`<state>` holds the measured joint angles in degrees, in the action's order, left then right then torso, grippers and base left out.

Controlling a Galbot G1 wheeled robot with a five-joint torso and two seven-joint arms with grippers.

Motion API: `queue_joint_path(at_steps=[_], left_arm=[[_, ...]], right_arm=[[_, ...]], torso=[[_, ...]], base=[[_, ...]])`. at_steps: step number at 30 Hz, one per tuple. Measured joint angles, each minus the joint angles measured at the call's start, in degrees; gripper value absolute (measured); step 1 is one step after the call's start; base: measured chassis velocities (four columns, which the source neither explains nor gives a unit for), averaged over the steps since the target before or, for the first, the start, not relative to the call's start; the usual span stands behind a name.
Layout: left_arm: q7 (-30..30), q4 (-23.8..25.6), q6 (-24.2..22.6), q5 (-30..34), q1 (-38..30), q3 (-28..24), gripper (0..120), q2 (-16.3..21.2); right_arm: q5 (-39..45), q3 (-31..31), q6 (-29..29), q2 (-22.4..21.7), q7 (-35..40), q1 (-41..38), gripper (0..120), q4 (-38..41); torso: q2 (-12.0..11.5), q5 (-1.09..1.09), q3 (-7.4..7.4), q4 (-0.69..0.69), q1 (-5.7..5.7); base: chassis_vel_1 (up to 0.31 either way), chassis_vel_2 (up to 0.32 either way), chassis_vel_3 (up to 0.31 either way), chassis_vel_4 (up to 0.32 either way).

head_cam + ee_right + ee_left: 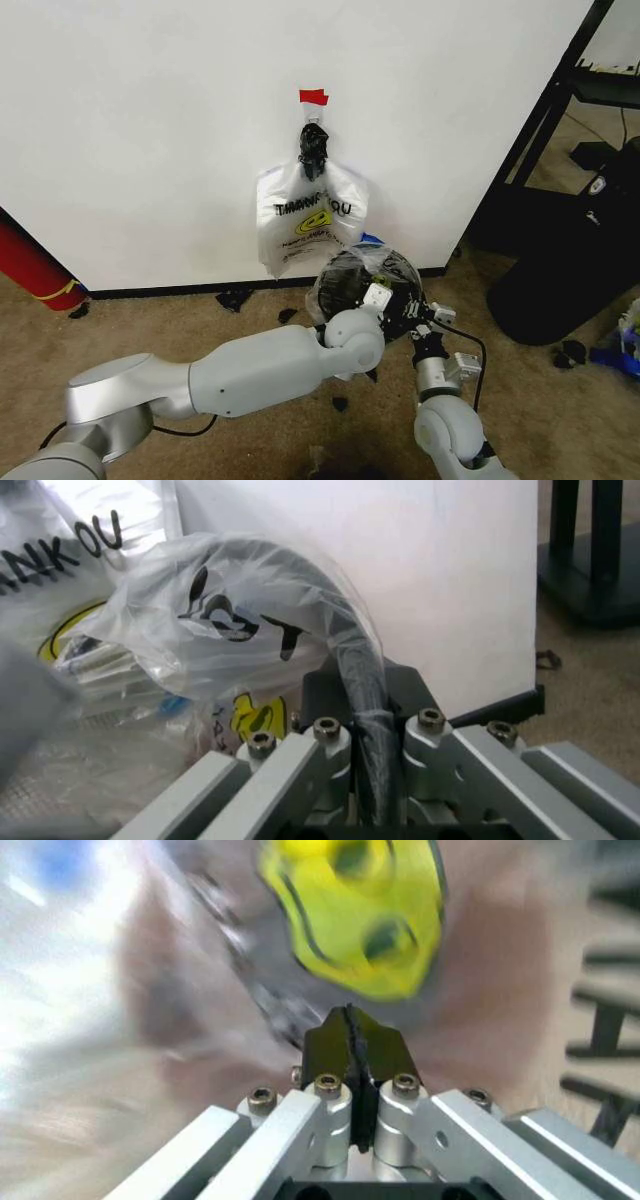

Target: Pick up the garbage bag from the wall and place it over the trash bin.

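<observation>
Since the garbage bag (pixel 374 266) is just thin translucent film, it's going to weigh next to nothing, go wherever you tug it, and stretch or tear if it's yanked over an edge. It's slick and crinkly too, so a flat pinch on one layer could slide off. Right now it sits draped over the trash bin (pixel 348 292), which stands on the brown carpet at about 12 o'clock from the robot, close to the wall (pixel 150 120), with the mesh showing dark through the plastic. The right gripper (pixel 365 705), down at the bin's 4 o'clock, is clamped on the bin's round rim with film over it. The left gripper (pixel 350 1044), at the bin's 6 o'clock side, has its fingers pressed tight together with the yellow smiley print just past the tips (can't tell if any film is actually caught between them). I'd say the bag is mostly on and what's left is seating the mouth around the round rim. A wire mesh rim could snag thin film, so gentle outward pulls make more sense than hard ones. Up at 11 o'clock from the bin, the spare bags (pixel 312 222) hang from a black knot (pixel 314 143) under a scrap of red tape (pixel 313 97).
</observation>
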<state>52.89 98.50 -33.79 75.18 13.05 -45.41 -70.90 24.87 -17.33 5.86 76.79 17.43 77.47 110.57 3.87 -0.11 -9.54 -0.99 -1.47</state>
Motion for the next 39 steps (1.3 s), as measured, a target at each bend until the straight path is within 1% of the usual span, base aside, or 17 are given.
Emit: queue_joint_path(at_steps=[4,7,9,14,18,23,30,35,39], left_arm=[[0.0,-0.4,0.0,-0.1,-1.3,0.3,0,-0.4],[0.6,-3.2,-0.1,-1.6,-1.7,-0.4,0,-2.0],[2.2,-5.0,-0.6,-3.0,-1.4,-1.1,0,-3.0],[3.4,-7.2,-0.9,-3.9,-0.9,-2.4,0,-4.5],[3.0,-8.8,-0.2,-4.1,-0.7,-2.5,0,-5.8],[0.0,-10.1,2.3,-4.4,-0.7,-2.3,0,-6.9],[-2.7,-9.8,2.6,-4.1,-0.7,-2.6,0,-6.6],[-3.6,-7.6,2.6,-3.2,-0.3,-2.7,0,-4.4],[-3.5,-7.6,2.8,-4.2,-0.5,-2.2,0,-3.8]], right_arm=[[0.1,-0.1,0.0,-0.1,0.0,-0.2,1,0.0],[0.1,0.1,0.0,0.0,0.1,-0.2,1,0.5],[0.2,0.2,0.1,0.1,0.0,0.0,1,1.0],[0.3,0.3,0.1,-0.1,-0.1,0.3,1,1.6],[0.4,0.5,0.1,-0.1,-0.4,0.6,1,1.9],[0.6,1.1,0.1,0.1,-0.9,0.7,1,1.6],[1.8,1.6,0.1,0.3,-1.0,0.6,1,1.6],[2.0,1.3,-0.1,0.0,-0.8,0.5,1,1.3],[1.9,1.3,-0.1,-0.1,-0.7,0.5,1,1.3]], torso=[[0.0,0.00,0.00,-0.01,0.00],[0.0,0.00,0.00,-0.01,0.00],[0.0,0.01,0.00,-0.01,0.00],[0.0,0.01,0.00,-0.01,0.00],[0.0,0.01,0.00,-0.01,0.00],[0.0,0.01,0.00,-0.01,0.00],[0.0,0.00,0.00,-0.01,0.00],[0.0,0.00,0.00,-0.01,0.00],[0.0,0.00,0.00,0.00,0.00]], base=[[0.000,0.000,0.000,0.000],[0.000,0.000,0.000,0.000],[0.000,0.000,0.000,0.000],[0.000,0.000,0.000,0.000],[0.000,0.000,0.000,0.000],[0.000,0.000,0.000,0.000],[0.000,0.000,0.000,0.000],[0.000,0.000,0.000,0.000],[0.000,0.000,0.000,0.000]])
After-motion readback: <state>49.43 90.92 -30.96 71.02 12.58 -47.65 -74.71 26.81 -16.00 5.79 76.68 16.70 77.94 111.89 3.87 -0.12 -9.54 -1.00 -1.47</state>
